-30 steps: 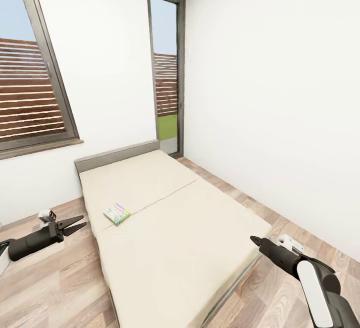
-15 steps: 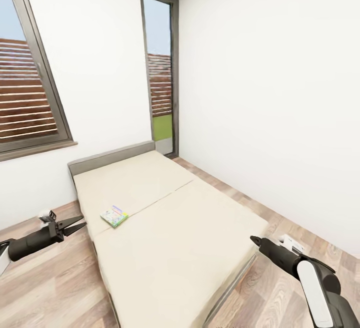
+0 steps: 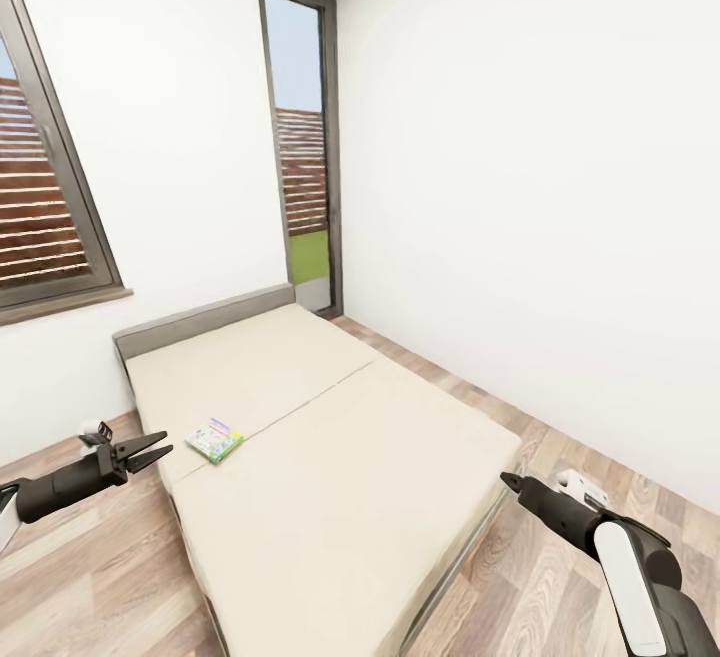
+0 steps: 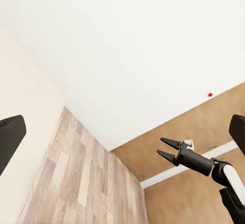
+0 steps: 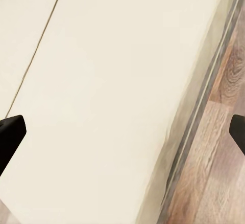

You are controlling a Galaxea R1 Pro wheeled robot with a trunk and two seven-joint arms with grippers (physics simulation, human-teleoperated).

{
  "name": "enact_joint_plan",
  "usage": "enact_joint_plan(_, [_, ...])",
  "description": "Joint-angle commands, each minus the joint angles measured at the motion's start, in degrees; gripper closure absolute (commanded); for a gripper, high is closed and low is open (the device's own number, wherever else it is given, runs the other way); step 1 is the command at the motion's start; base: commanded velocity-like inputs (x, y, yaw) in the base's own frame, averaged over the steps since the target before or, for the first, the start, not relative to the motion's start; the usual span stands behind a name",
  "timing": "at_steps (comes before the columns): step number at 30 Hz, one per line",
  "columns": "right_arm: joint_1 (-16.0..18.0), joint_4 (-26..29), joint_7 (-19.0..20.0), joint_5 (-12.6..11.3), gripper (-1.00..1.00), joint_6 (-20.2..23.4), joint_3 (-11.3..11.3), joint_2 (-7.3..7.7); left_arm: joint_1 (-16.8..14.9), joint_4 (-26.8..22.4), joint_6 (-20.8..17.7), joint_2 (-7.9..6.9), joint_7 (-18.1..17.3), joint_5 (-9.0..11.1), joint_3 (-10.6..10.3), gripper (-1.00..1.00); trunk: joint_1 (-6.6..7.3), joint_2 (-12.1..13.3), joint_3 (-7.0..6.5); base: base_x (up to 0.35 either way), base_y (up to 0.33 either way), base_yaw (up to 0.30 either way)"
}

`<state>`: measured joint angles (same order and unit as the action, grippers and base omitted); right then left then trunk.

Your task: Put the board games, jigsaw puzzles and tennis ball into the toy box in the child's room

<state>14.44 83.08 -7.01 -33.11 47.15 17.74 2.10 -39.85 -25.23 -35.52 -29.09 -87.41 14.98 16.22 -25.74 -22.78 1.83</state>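
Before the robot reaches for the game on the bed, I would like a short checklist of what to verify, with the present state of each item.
1. Board game visible on the bed: ok, one flat box lies near the bed's left edge.
2. Second game on the bed: cannot tell, just one can be made out.
3. Left gripper open and empty: ok.
4. Right gripper open and empty: ok, as the left wrist view shows.
5. Left gripper at the game: not ok, a gap remains.

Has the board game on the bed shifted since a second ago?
No. The board game still lies beside the bed's mattress seam; the camera turned.
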Motion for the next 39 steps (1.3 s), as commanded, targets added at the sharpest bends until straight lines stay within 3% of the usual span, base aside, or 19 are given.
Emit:
enact_joint_plan(1, [0.06,0.07,-0.55,-0.62,-1.0,0.22,0.01,0.01,-0.05,0.01,-0.61,0.0,-0.22,-0.05,0.04,-1.0,-0.04,-0.14,0.13,-0.016,0.004,-0.061])
enact_joint_plan(20, [0.06,0.07,-0.55,-0.67,-1.0,0.22,0.01,0.01,-0.05,0.01,-0.61,0.0,-0.22,-0.06,0.04,-1.0,-0.04,-0.14,-0.08,-0.066,0.059,-0.106])
enact_joint_plan(39, [0.06,0.07,-0.54,-0.75,-1.0,0.22,-0.04,0.01,-0.05,0.01,-0.61,0.0,-0.22,-0.07,0.04,-1.0,-0.04,-0.14,-0.08,-0.091,0.108,-0.246])
